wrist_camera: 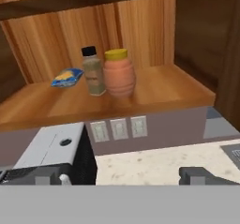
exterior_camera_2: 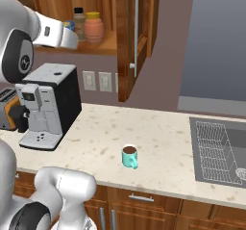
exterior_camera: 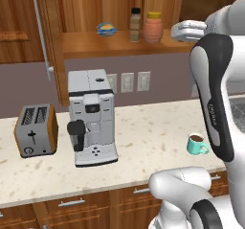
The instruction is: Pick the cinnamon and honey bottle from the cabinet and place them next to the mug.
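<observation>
Cinnamon (wrist_camera: pixel 93 73) and honey bottle (wrist_camera: pixel 119 73) upright on cabinet (wrist_camera: pixel 154 89) shelf board, just beside each other, maybe touching; small blue-yellow packet (wrist_camera: pixel 67 77) near cinnamon's far side. Mug (exterior_camera: pixel 196 144) down on counter (exterior_camera: pixel 143 142), well apart from shelf, coffee machine (exterior_camera: pixel 91 115) and toaster (exterior_camera: pixel 36 130) further along. I read gripper (wrist_camera: pixel 126 176) as released, jaws wide, nothing between them, level with shelf, short of both items. Step in hand, my call: approach for first pick. Next: centre on one bottle, advance, avoid nudging neighbour
</observation>
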{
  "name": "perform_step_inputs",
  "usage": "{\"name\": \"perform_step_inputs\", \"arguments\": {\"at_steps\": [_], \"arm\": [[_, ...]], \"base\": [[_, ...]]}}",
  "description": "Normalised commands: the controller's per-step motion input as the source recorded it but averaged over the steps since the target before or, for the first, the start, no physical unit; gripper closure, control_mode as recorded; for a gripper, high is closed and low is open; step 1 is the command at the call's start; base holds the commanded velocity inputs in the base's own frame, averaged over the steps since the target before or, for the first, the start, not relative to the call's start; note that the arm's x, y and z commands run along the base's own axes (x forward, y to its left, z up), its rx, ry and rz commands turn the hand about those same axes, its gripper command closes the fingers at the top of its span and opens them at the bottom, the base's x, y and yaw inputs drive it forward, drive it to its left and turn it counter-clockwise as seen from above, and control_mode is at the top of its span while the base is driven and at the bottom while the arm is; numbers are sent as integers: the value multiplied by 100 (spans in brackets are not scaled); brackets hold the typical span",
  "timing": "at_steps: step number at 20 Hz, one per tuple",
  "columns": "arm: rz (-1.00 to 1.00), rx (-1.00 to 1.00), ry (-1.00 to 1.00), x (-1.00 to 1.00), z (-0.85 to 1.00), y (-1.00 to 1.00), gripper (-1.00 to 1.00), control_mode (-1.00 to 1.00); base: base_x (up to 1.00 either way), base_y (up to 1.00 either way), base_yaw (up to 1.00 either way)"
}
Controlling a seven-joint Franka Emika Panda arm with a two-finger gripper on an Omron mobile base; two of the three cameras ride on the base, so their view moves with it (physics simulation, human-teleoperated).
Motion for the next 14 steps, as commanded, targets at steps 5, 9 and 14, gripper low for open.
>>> {"name": "perform_step_inputs", "arguments": {"at_steps": [5, 9, 14], "arm": [[0, -22, 0, 72, 0, 5, -100, -100], [0, -7, -3, 82, -5, 1, -100, -100], [0, 0, -8, 88, -24, 0, -100, -100]], "base": [[0, 0, 0], [0, 0, 0], [0, 0, 0]]}}
